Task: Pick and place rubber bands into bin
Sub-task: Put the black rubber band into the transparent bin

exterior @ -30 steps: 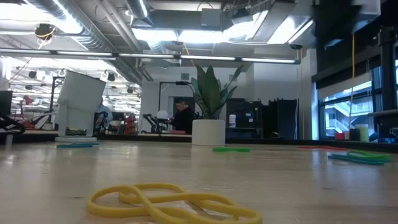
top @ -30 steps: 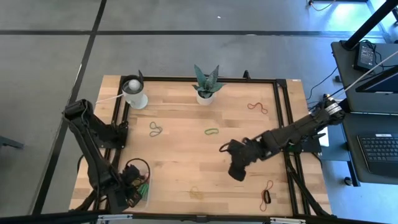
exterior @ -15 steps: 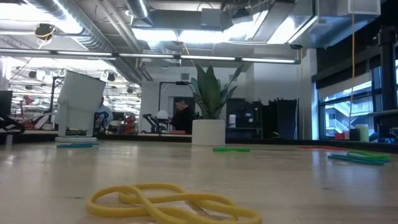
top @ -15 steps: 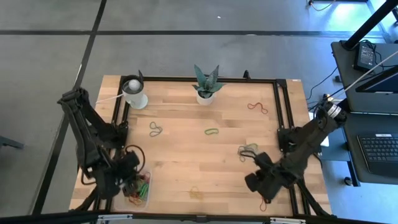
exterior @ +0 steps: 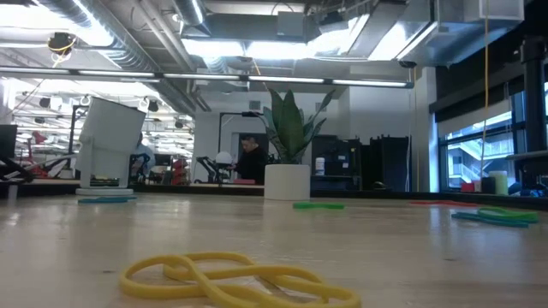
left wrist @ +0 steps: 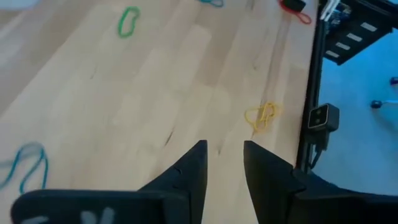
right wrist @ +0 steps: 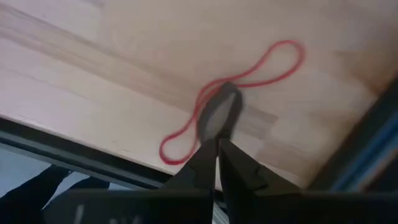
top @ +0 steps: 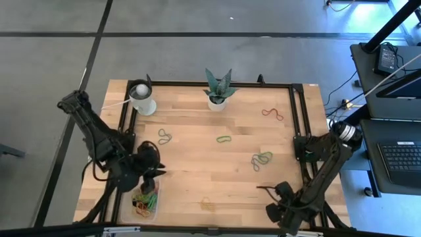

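Note:
The rubber bands lie scattered on the wooden table: teal (top: 164, 137), green (top: 224, 139), red (top: 272, 114), green-teal (top: 261, 159) and yellow (top: 208, 204) (exterior: 235, 278). The bin (top: 146, 201) is a clear tub at the near left corner with several coloured bands inside. My left gripper (top: 156, 174) (left wrist: 224, 152) hovers over the bin's far end, open and empty. My right gripper (top: 281, 209) (right wrist: 217, 142) is at the near right corner, shut. Its tips point at a red band (right wrist: 273, 65) that a dark loop (right wrist: 221, 106) crosses. My right gripper comes at the table from above. Its shut fingertips (right wrist: 211, 152) end above the near tip of the dark loop (right wrist: 214, 127), which lies over the red band's middle. The band lies flat on the wood. I cannot tell whether the fingers touch it.
A white cup (top: 143, 99) and a white plant pot (top: 218, 100) stand along the far edge. Black frame rails (top: 299, 125) run along the table's sides. A bench with a laptop (top: 398, 155) stands beyond the right edge. Bare wood lies around the table's middle.
My right arm has swung from the table's middle to the near right corner and down over the red band, uncovering the green-teal band. My left gripper has drawn back from over the bin toward the far edge, so the bin and its bands now show.

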Controlling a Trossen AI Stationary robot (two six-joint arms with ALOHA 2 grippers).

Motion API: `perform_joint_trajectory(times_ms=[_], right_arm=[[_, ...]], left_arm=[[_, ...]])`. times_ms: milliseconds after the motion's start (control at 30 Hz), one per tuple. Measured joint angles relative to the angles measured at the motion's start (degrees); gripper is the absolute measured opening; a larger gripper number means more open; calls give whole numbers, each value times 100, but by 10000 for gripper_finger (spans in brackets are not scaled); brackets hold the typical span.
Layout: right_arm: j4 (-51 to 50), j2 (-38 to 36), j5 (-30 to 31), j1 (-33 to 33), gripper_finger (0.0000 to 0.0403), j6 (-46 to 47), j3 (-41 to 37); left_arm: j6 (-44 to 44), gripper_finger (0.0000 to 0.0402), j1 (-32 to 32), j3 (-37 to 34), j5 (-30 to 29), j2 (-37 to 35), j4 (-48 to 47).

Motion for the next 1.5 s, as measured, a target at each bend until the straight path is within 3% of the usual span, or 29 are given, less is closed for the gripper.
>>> perform_joint_trajectory(times_ms=[200, 400, 667, 833, 1033, 1133, 1333, 1500], right_arm=[[347, 429, -261, 0, 55, -15, 0], [220, 716, -573, 127, 93, 8, 0], [181, 938, -484, 179, 117, -21, 0], [218, 1160, -384, 186, 96, -59, 0], [532, 1183, -324, 194, 11, -195, 0], [217, 991, -248, 235, 11, -181, 103], [-1498, 427, 607, 267, 6, -252, 847], [-2777, 63, 2297, 176, 3, -709, 1614]], left_arm=[[759, 102, 455, 0, 43, 20, 469], [972, 102, 820, 0, 84, 20, 727], [1096, 102, 1199, 0, 140, 25, 955], [1117, 100, 1426, 0, 140, 25, 1051], [1438, 102, 1736, 0, 97, 25, 1284], [1663, 101, 1886, 0, 106, 25, 1463], [2189, 104, 2194, 0, 81, 119, 1830], [3271, 129, 2331, 0, 279, 427, 2647]])
